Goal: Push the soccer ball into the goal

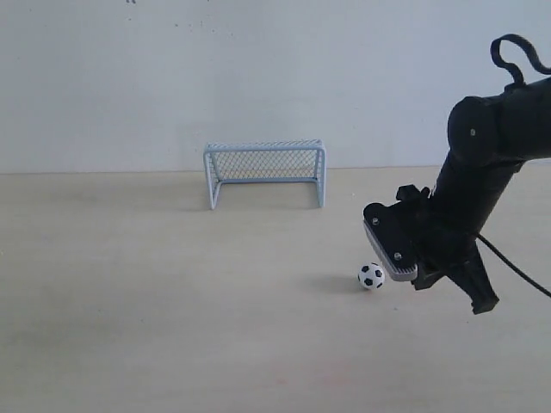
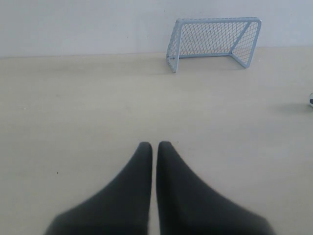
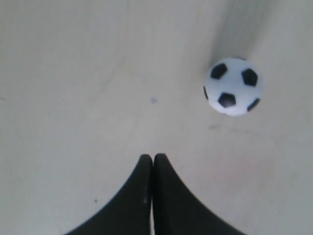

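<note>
The soccer ball (image 1: 371, 276) rests on the pale table, in front of the goal (image 1: 265, 147) and off to its right. The goal stands at the back by the wall with its open mouth facing forward. My right gripper (image 1: 484, 304) hangs low just right of the ball, shut and holding nothing. In the right wrist view the ball (image 3: 233, 86) lies a short way beyond the shut gripper (image 3: 153, 157) and to one side, not touching it. My left gripper (image 2: 154, 145) is shut and empty, far from the goal (image 2: 215, 20); the ball (image 2: 311, 101) only peeks in at that frame's edge.
A plain white wall runs behind the goal along the table's far edge. The right arm's black body (image 1: 491, 163) and its cable rise at the right side of the scene. The left arm is outside the exterior view.
</note>
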{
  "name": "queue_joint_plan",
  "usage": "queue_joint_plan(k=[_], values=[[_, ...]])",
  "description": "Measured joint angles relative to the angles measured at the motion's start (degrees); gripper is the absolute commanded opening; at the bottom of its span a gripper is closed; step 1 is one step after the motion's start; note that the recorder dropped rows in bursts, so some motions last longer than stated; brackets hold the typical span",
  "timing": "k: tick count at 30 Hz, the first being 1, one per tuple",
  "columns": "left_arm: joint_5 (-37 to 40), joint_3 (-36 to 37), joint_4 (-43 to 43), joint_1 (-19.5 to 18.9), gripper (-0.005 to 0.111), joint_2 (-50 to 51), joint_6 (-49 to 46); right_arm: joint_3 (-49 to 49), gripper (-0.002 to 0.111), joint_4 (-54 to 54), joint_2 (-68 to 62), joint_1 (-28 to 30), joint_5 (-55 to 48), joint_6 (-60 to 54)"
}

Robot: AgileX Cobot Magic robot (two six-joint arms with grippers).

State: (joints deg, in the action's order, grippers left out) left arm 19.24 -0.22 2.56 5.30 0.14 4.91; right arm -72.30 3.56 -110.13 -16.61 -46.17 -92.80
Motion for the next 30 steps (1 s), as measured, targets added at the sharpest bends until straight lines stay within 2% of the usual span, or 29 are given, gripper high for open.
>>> queue_joint_plan(k=[8,11,20,30], values=[[0.0,0.0,0.0,0.0,0.004,0.0,0.0,-10.14,0.0,2.82,-2.8,0.0,-17.54,4.83],[0.0,0.0,0.0,0.0,0.004,0.0,0.0,-13.1,0.0,3.51,-2.96,0.0,-20.93,6.17],[0.0,0.0,0.0,0.0,0.004,0.0,0.0,-13.88,0.0,2.75,-5.51,0.0,-19.05,4.97],[0.0,0.0,0.0,0.0,0.004,0.0,0.0,-13.87,0.0,0.98,-10.18,-1.13,-11.48,-0.56]])
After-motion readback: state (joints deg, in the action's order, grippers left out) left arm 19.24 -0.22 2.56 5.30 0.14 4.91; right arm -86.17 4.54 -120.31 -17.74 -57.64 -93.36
